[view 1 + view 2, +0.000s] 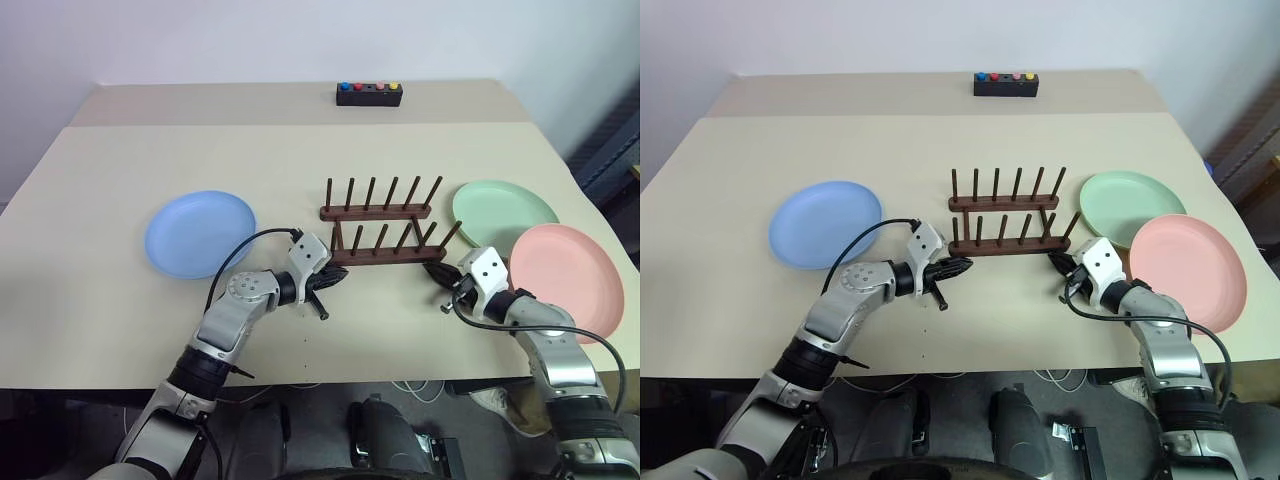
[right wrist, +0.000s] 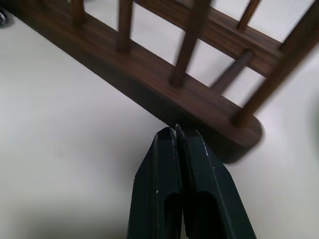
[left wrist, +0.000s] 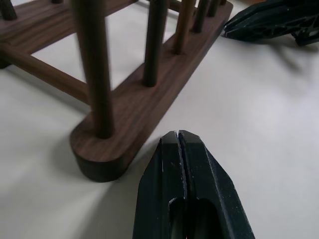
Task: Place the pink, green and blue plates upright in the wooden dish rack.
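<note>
Wooden dish rack [image 1: 383,225]: dark reddish-brown, two rails carrying thin round upright pegs, sitting empty mid-table between the plates.
Blue plate [image 1: 200,233]: smooth round disc, lying flat well to the rack's left.
Green plate [image 1: 504,212]: lying flat just right of the rack.
Pink plate [image 1: 567,279]: lying flat nearer the table edge, its rim meeting the green plate's.
Left gripper [image 1: 335,280]: black ribbed fingers pressing together, holding nothing, pointing at the near rail's left end.
Right gripper [image 1: 438,271]: fingers likewise pressing together, empty, at the rail's right end.
Wrist views: showing wood grain and rounded rail ends close up; the left one also catching the right gripper.
Head views: showing a black button box [image 1: 369,94] at the far edge.
</note>
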`<state>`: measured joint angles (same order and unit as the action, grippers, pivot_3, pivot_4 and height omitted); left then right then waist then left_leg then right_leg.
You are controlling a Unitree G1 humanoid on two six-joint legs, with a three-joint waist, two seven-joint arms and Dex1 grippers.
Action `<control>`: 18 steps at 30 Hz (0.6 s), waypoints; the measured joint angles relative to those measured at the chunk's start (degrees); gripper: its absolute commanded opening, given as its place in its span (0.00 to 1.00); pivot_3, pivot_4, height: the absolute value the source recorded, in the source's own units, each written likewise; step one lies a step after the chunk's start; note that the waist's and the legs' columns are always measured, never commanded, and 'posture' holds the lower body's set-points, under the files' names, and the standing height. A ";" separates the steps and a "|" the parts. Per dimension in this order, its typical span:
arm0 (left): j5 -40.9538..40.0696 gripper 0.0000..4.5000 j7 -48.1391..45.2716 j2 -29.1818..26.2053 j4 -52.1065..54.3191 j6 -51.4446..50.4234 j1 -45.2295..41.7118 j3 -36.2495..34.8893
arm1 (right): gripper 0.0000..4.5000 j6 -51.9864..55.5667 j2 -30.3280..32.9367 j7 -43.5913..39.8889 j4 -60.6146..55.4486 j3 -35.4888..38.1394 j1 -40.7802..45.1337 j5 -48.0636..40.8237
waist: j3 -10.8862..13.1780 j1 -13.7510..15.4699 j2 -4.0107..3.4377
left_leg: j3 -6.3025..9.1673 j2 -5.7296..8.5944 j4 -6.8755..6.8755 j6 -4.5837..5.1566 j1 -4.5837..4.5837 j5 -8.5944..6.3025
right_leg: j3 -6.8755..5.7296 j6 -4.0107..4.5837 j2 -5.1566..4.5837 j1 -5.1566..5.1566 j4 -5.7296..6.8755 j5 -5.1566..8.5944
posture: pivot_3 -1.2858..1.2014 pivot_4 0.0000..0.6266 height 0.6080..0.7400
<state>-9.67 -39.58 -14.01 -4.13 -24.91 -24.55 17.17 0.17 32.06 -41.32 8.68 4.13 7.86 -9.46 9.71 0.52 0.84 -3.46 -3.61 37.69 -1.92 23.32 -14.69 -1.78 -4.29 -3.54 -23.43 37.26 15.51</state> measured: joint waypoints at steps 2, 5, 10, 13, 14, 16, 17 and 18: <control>0.41 0.00 0.34 0.28 -1.09 0.84 -0.62 -0.11 | 0.02 -0.12 -0.12 0.21 0.49 -0.34 0.68 0.24 | 0.00 0.00 0.00 | 0.00 0.00 0.01 0.00 0.00 0.00 | 0.00 0.00 0.00 0.00 0.00 0.00 | 0.52 0.24 1.00; 0.67 0.00 0.97 0.94 -3.39 2.23 -1.78 -0.43 | 0.02 -0.20 -0.57 0.62 1.25 -0.64 1.95 0.47 | 0.00 0.00 0.00 | 0.00 0.00 0.01 0.00 0.00 0.00 | 0.00 0.00 0.00 0.00 0.01 0.00 | 0.52 0.24 1.00; 1.55 0.00 1.42 0.89 -7.82 4.69 -4.62 -2.20 | 0.02 -0.53 -1.00 1.14 1.67 -1.10 3.89 1.31 | 0.00 0.00 0.00 | 0.00 0.00 0.01 0.00 0.01 0.00 | 0.00 0.00 0.00 -0.01 0.00 0.00 | 0.52 0.24 1.00; 1.79 0.00 1.41 0.93 -9.52 5.95 -5.16 -2.53 | 0.02 -0.67 -1.16 1.19 1.86 -1.43 4.54 1.56 | 0.00 0.08 0.00 | -0.01 0.00 0.01 0.00 0.02 0.00 | -0.01 -0.01 -0.01 0.00 0.00 0.00 | 0.52 0.24 1.00; 1.93 0.00 1.40 1.15 -10.67 6.67 -5.52 -2.64 | 0.02 -0.85 -1.18 1.20 2.30 -1.61 4.90 1.76 | 0.00 0.09 0.00 | -0.01 0.00 0.02 0.00 0.02 0.00 | -0.01 -0.01 -0.01 0.00 -0.01 0.00 | 0.52 0.24 1.00; 2.24 0.00 1.40 1.57 -12.39 7.55 -6.67 -2.77 | 0.02 -1.16 -1.22 1.38 3.82 -1.81 6.24 2.07 | 0.00 0.06 0.00 | -0.02 0.01 0.04 0.00 0.02 0.00 | -0.01 -0.01 -0.01 0.00 0.00 -0.01 | 0.52 0.24 1.00; 2.38 0.00 1.39 1.75 -12.96 7.93 -7.17 -2.80 | 0.02 -1.39 -1.22 1.48 4.44 -1.87 6.87 2.33 | 0.00 0.04 0.00 | -0.02 0.00 0.05 0.00 0.02 0.00 | -0.01 -0.01 0.00 0.00 0.00 -0.01 | 0.52 0.24 1.00; 2.58 0.00 1.37 1.92 -13.39 8.24 -7.56 -2.80 | 0.02 -1.77 -1.23 1.55 5.20 -1.95 7.56 2.53 | 0.00 0.01 0.00 | -0.02 0.00 0.04 0.00 0.02 0.00 | -0.01 -0.01 0.00 0.00 0.00 -0.01 | 0.52 0.24 1.00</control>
<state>-7.08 -38.21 -12.09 -17.52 -16.67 -32.11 14.37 -1.60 30.83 -39.78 13.87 2.18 15.43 -6.93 9.71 0.52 0.84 -3.48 -3.60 37.73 -1.92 23.34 -14.69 -1.79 -4.30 -3.55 -23.43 37.26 15.50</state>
